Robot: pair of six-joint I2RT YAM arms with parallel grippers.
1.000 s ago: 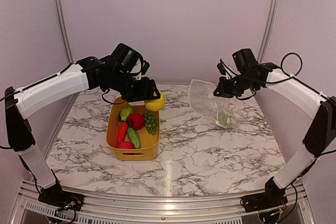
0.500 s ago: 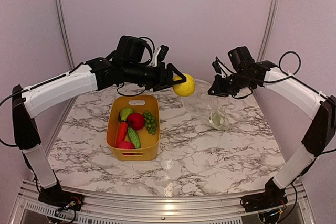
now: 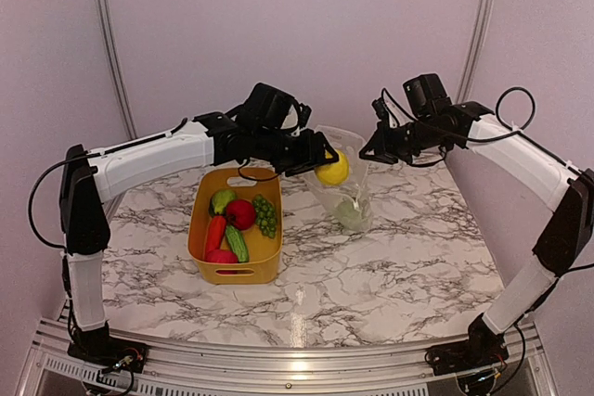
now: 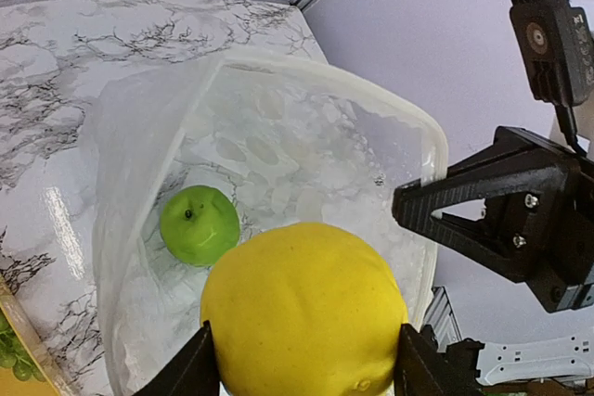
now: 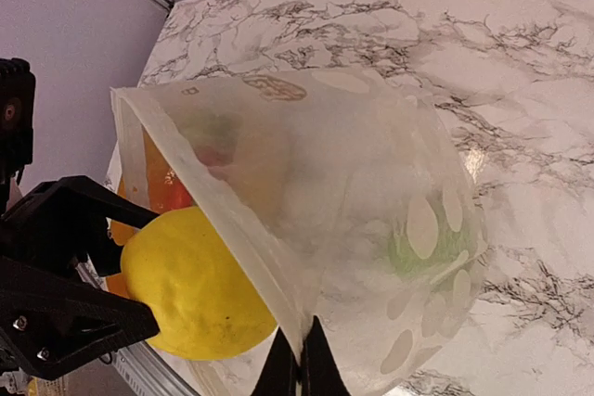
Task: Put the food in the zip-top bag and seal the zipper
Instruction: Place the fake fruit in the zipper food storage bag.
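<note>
— So where is the lemon (image 4: 304, 312) held?
— Clamped in the left jaws, at the bag's (image 4: 306, 136) mouth, which lies open just ahead of them. Its rim is pinched up by the right jaws.

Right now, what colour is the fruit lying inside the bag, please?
Green apple, clearest in the left wrist view.

On desk (image 3: 390, 266): bin (image 3: 234, 272) left of bag (image 3: 357, 181). Inside bag: apple (image 4: 199, 224). At bag mouth: lemon (image 3: 332, 170) in left gripper (image 3: 324, 162); right gripper (image 3: 369, 153) pinching bag rim.
</note>
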